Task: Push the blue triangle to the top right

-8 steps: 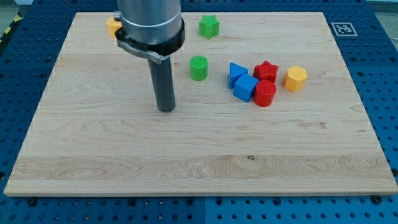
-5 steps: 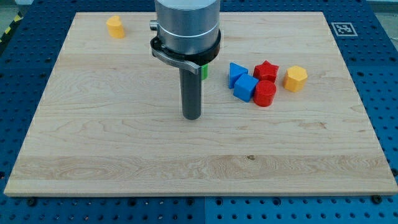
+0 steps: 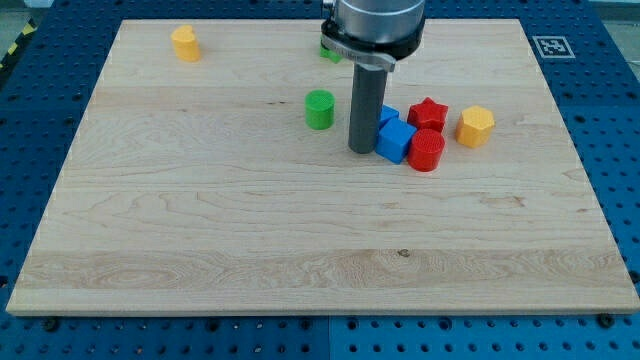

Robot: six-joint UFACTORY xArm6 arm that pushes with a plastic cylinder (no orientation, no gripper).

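My tip (image 3: pixel 361 150) has swept rightward to just left of the blue plastic triangle block (image 3: pixel 387 114), mostly hidden behind my rod, no fingers to grip; approach done; next, push up-right.

My tip (image 3: pixel 362 150) beside blue cube (image 3: pixel 396 141)

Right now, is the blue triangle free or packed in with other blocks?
Packed in. The blue triangle, mostly hidden behind the rod, touches the blue cube, with the red star close by. My tip sits at its left.
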